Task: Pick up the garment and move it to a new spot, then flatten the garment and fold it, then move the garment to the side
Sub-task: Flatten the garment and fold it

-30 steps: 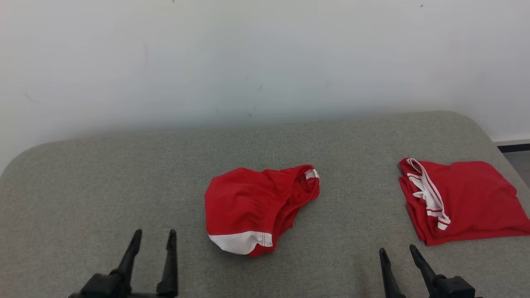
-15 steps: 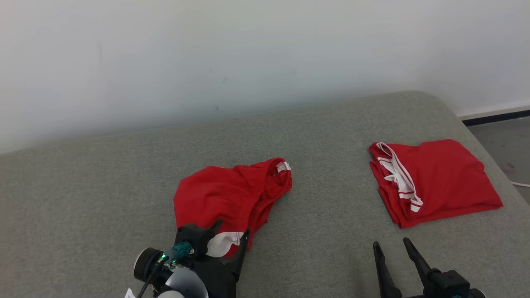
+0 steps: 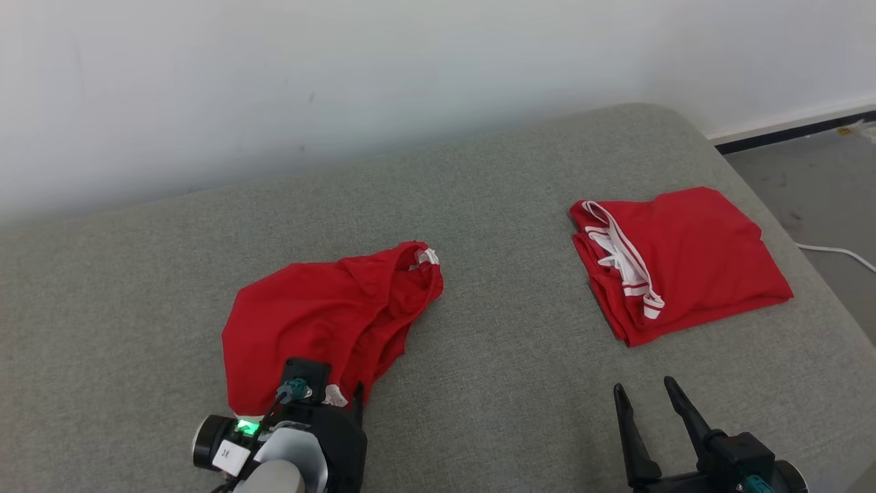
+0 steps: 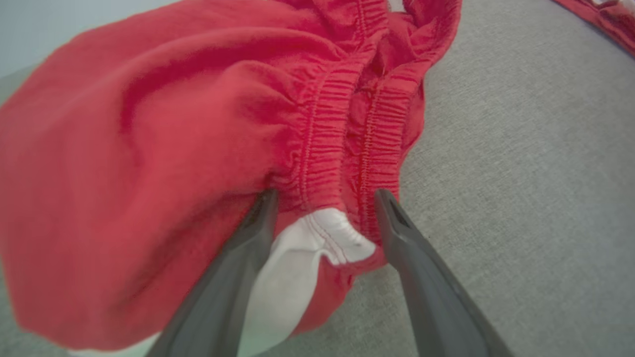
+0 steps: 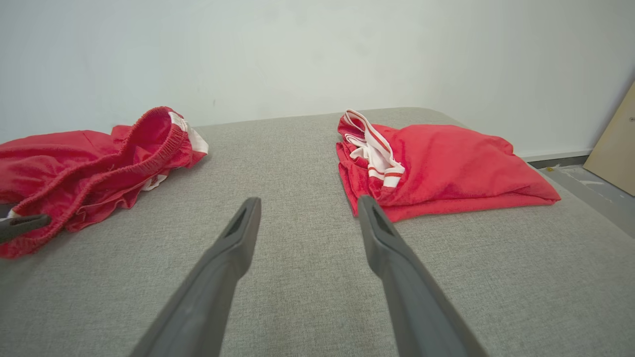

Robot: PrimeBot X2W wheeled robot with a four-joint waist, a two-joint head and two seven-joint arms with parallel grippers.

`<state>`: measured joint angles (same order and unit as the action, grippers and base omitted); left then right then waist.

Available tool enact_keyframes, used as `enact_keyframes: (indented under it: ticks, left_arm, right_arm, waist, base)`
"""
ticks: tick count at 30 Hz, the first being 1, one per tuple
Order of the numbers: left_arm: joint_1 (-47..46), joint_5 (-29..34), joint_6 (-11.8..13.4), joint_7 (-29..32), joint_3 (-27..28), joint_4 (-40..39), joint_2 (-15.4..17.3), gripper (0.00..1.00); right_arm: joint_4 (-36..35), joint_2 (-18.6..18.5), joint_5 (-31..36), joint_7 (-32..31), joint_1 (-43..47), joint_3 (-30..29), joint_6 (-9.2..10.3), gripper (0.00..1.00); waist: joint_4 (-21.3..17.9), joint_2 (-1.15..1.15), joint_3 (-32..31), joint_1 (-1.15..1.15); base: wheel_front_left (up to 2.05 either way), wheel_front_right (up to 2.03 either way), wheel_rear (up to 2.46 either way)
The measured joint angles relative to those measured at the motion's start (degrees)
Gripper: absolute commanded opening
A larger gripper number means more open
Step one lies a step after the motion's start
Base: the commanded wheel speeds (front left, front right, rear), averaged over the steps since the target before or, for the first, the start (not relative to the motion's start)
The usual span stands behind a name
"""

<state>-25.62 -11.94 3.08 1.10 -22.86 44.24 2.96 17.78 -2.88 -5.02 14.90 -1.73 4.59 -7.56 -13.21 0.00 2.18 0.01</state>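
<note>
Two things lie on the grey cushion point(image 3: 493, 205) in your head view: crumpled red shorts point(image 3: 321, 315) left of centre, folded red garment point(image 3: 691, 263) right. Left wrist view: your left gripper point(image 4: 325, 198) straddles the shorts' waistband, jaws wide, unclamped. Right wrist view: right gripper point(image 5: 306, 206) gapes, empty.

Sets the left gripper point(image 4: 326, 196) at the near edge of the crumpled red garment point(image 3: 315, 315), dark fingers spread wide with a bunch of its cloth between them and not closed on it, pale wrist with a lit green lamp just on the near side of that edge. Holds the right gripper point(image 3: 643, 385) well to the right of that garment and nearer than it, fingers parted with nothing between them, pointing away and leaning slightly left.
</note>
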Motion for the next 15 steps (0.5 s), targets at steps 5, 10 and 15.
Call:
enact_keyframes:
  ticks: [5, 10, 15]
  left_arm:
    - [-1.5, -1.0, 1.1, -1.0, 0.2, 2.9, -0.1, 0.84]
    - [-2.2, -2.9, -0.1, -3.6, 0.1, 3.7, -0.1, 0.00]
    - [-4.2, -6.8, -2.1, -6.9, -1.0, 1.8, -0.1, 0.00]
  right_arm:
    - [0.0, 0.0, 0.0, 0.0, -0.3, -0.2, 0.00, 1.00]
    - [0.2, 0.0, -0.1, 0.0, -0.3, -0.3, 0.00, 1.00]
    - [0.5, 0.0, -0.5, 0.0, -0.3, 0.2, 0.00, 1.00]
  waist:
    - [-0.3, 0.00, 0.9, 0.00]
    - [0.3, 0.00, 0.4, -0.01]
    - [1.1, 0.00, -0.4, -0.01]
  base:
    - [0.00, 0.00, 0.00]
    - [0.00, 0.00, 0.00]
    - [0.00, 0.00, 0.00]
